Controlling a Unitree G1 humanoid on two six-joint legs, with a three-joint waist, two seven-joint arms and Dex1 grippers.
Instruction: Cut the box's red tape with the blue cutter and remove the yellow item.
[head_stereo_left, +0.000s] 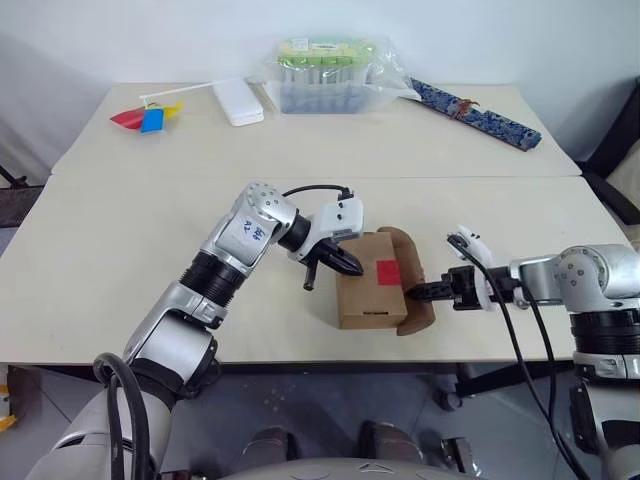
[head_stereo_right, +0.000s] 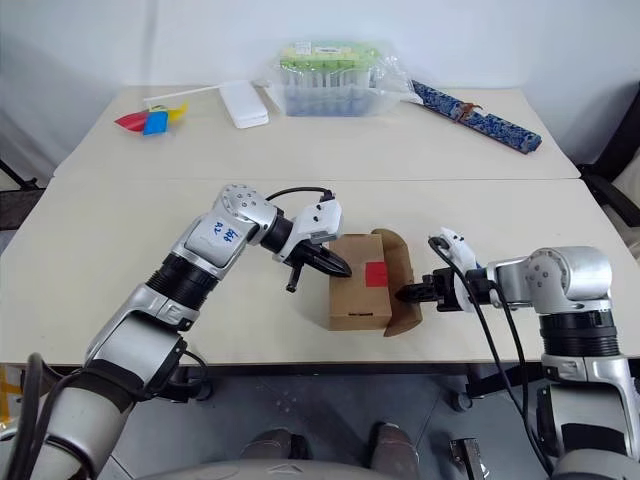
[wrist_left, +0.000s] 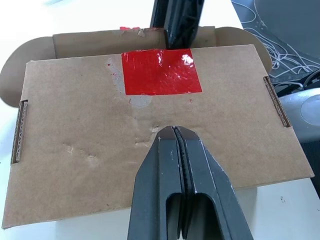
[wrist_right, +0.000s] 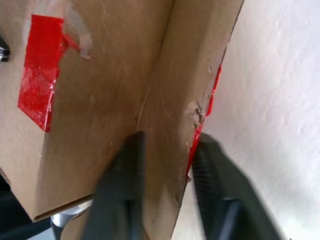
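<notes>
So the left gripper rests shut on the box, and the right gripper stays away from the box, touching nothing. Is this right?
Not quite. The left gripper does rest shut on the box, but the right gripper is not away from it: the right wrist view shows it closing on the box's flap at the edge.

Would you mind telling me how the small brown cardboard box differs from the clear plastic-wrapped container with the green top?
The brown cardboard box is opaque, while the clear plastic-wrapped container shows its contents. The box carries a red tape patch; the container has a green top. The box sits at the table's near edge between both grippers, its flap between the right gripper's closing fingers; the container stands untouched at the far edge. Both rest on the pale table.
</notes>
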